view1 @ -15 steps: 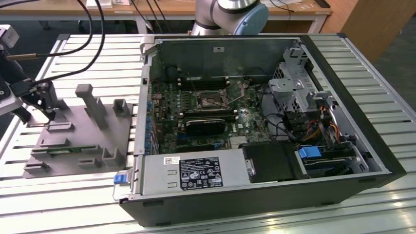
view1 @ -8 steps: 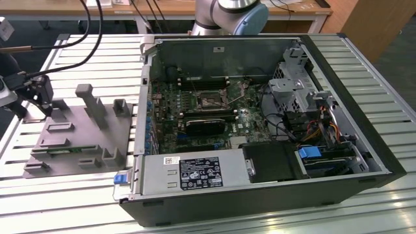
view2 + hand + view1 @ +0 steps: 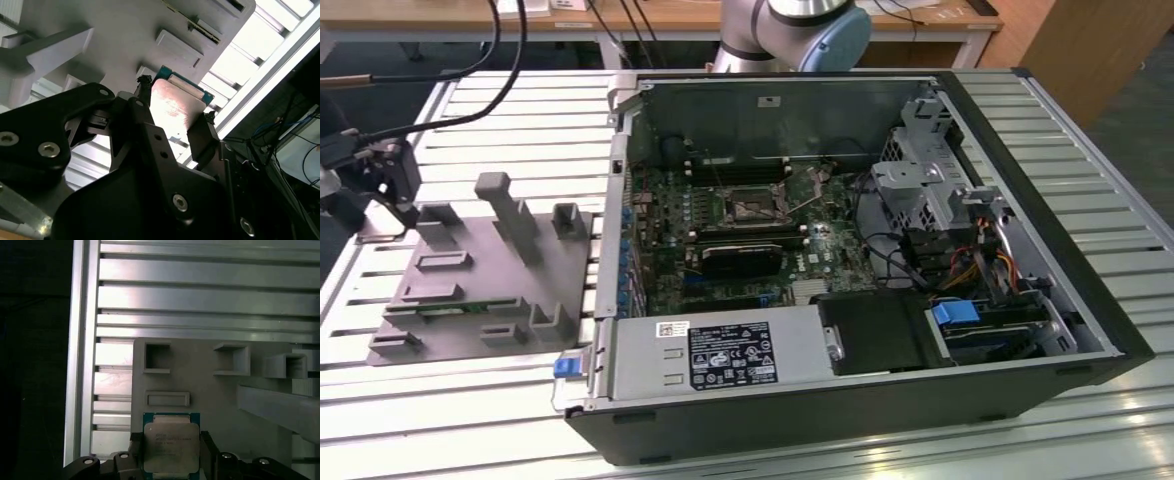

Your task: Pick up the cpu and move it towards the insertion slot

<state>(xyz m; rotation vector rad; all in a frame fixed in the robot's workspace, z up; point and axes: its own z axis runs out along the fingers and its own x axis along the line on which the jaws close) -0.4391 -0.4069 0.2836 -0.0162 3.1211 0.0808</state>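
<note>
The cpu (image 3: 171, 447) is a flat square chip with a silver top and a green rim. In both wrist views it sits between my gripper's (image 3: 171, 452) two black fingers (image 3: 135, 452), which press on its opposite edges. It hangs well above the edge of the grey plastic fixture plate (image 3: 220, 400). In the second wrist view the cpu (image 3: 175, 107) shines between the fingertips (image 3: 143, 92). In the exterior view my gripper (image 3: 384, 200) is at the far left, beside the fixture plate (image 3: 480, 270). The insertion slot (image 3: 754, 205) lies inside the open computer case, on the green board.
The open computer case (image 3: 854, 250) fills the exterior view's middle and right, with a power supply (image 3: 720, 355), drive cage (image 3: 927, 190) and cables. Upright grey blocks (image 3: 500, 200) stand on the fixture plate. The table (image 3: 494, 110) is ribbed aluminium. Black cables (image 3: 467, 90) run to my wrist.
</note>
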